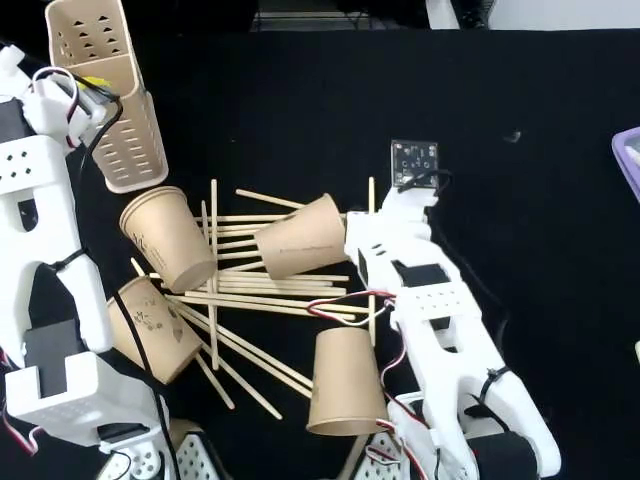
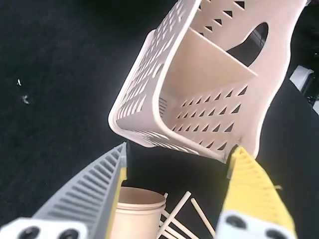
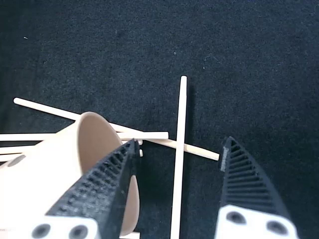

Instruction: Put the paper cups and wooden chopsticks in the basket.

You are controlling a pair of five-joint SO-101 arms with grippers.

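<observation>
basket (image 2: 199, 94): perforated plastic | cups (image 1: 165, 235): matt paper | chopsticks (image 3: 178, 149): bare wood

The basket (image 2: 199, 94) just ahead of the left claw (image 2: 179, 148) runs past the picture's edge. The paper cup (image 2: 137, 216) between that claw's fingers is cropped, its lower body unseen. By the right claw (image 3: 181, 141), the tipped cup (image 3: 55, 169) against one finger is cropped too, and the chopstick (image 3: 182, 99) between the fingers runs out of frame. From above, a purple object (image 1: 628, 160), well away from both claws, is mostly cut off.
</observation>
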